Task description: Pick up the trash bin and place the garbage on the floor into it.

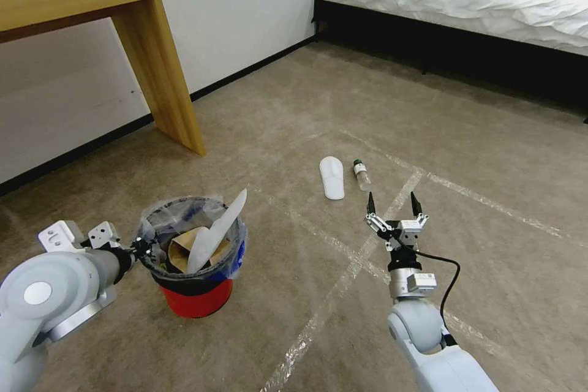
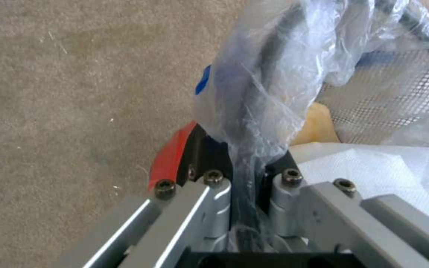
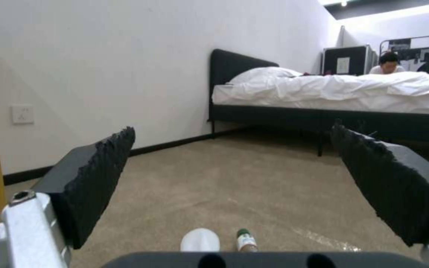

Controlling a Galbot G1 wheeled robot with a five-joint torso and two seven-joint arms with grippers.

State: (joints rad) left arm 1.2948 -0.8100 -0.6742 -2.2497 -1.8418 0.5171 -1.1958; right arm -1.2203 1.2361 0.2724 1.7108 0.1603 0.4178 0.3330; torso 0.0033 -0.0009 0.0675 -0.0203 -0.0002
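Observation:
The red trash bin (image 1: 197,299) with its clear bag liner (image 1: 160,213) is at the lower left on the beige floor (image 1: 294,110). A brown paper bag (image 1: 181,247) and a white slipper (image 1: 220,228) stick out of it. My left gripper (image 1: 142,249) is shut on the bin's near rim; the left wrist view shows the gripper (image 2: 247,149) pinching rim and plastic bag (image 2: 264,74) beside the red wall (image 2: 171,156). Garbage lies ahead: a flat white slipper (image 1: 331,177) (image 3: 200,240) and a green-capped clear bottle (image 1: 361,174) (image 3: 245,240). My right gripper (image 1: 393,199) (image 3: 232,130) hovers open just short of them.
A wooden desk leg (image 1: 174,104) stands to the left of the litter by the white wall. A bed (image 1: 459,0) with white bedding on a dark frame fills the far right. Pale tape lines (image 1: 343,282) cross the carpet between the bin and my right arm.

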